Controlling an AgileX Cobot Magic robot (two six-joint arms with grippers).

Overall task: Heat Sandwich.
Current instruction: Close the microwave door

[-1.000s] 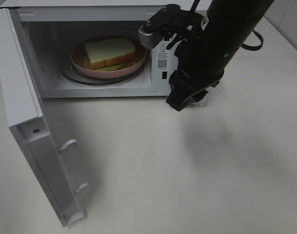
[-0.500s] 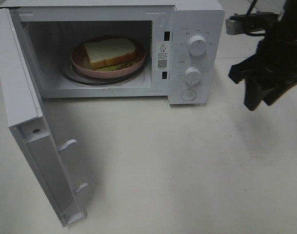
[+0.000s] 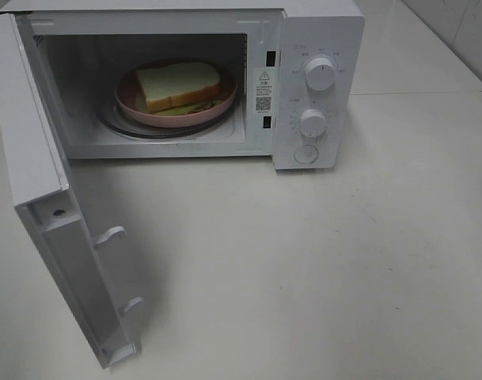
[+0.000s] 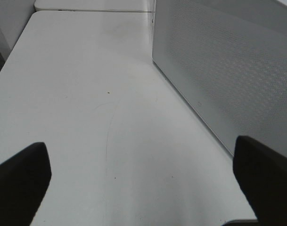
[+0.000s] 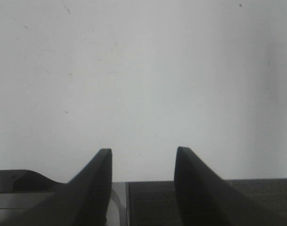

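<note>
Roughly left-right, sandwich [image 3: 177, 84] flat on plate [image 3: 134, 108].

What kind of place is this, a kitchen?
Likely a mock kitchen on a test bench rather than a home: a white microwave stands open on a plain white table, a sandwich on a pink plate inside it. No counter or sink is in view.

White worktop [image 4: 96, 94] with faint scratches and specks, grey perforated panel [image 4: 228, 61] standing upright on it, two dark jaws spread wide, one close by the panel's base, the other well apart from the panel, bare worktop between them
</note>
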